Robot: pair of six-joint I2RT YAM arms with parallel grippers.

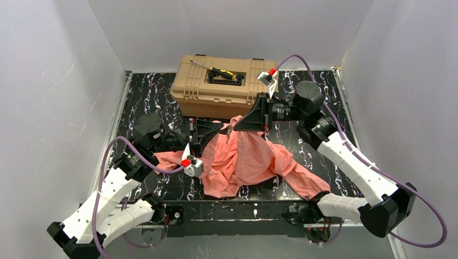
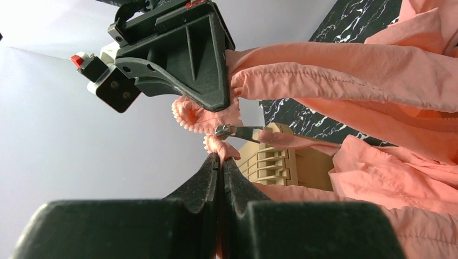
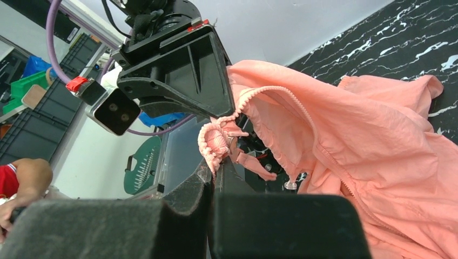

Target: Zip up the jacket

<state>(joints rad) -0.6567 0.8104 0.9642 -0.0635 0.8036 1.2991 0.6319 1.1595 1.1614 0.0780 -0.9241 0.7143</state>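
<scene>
The jacket (image 1: 248,159) is held raised at its zipper end, the rest draped on the surface (image 1: 146,102). The left tool (image 2: 220,159) and the right tool (image 3: 215,171) are each clenched on a toothed edge, kept close together, presumably so the halves can be mated.

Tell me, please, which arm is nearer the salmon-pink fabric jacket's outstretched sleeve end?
Right: the right arm lies beside the sleeve end; the left arm sits across the jacket.
</scene>
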